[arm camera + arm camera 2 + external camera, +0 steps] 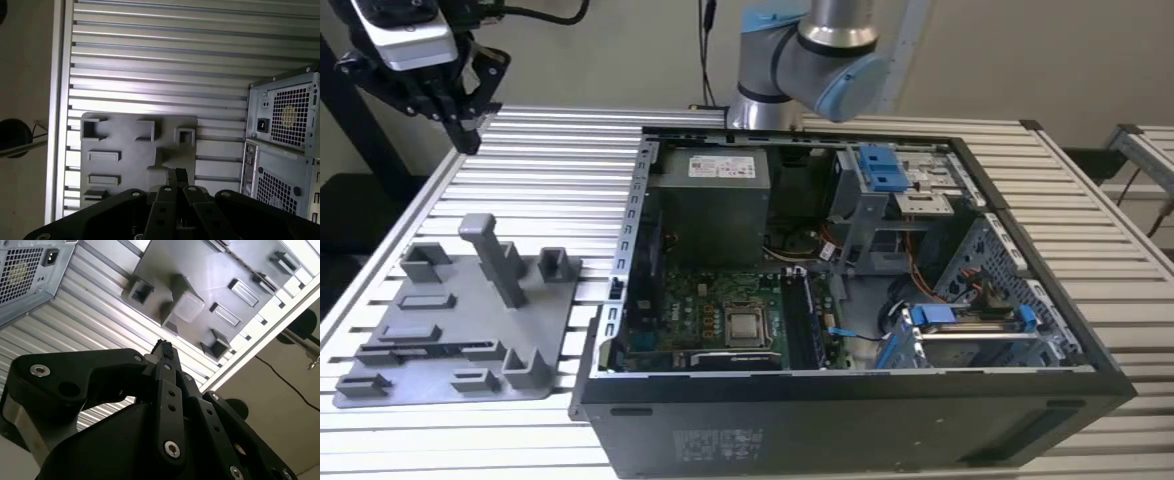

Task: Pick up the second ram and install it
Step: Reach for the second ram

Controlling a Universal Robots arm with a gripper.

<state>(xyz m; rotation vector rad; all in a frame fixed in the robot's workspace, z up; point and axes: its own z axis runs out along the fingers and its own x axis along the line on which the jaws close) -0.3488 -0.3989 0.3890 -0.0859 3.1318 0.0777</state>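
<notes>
Our clenched, empty tool (467, 140) hangs over the bench (560, 150) beyond the gray tray (480, 320); we cannot make out the ram.

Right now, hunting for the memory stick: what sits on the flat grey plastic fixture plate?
The grey fixture plate carries raised holders and a tall post; slot contents unclear. In the first wrist view the black gripper hides one edge.

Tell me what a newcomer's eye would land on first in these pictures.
The open computer case dominates the middle of the exterior view, its motherboard and power supply laid bare. On the exterior view's left lies a grey fixture plate with upright posts. The gripper hangs above the slatted table beyond that plate.
</notes>
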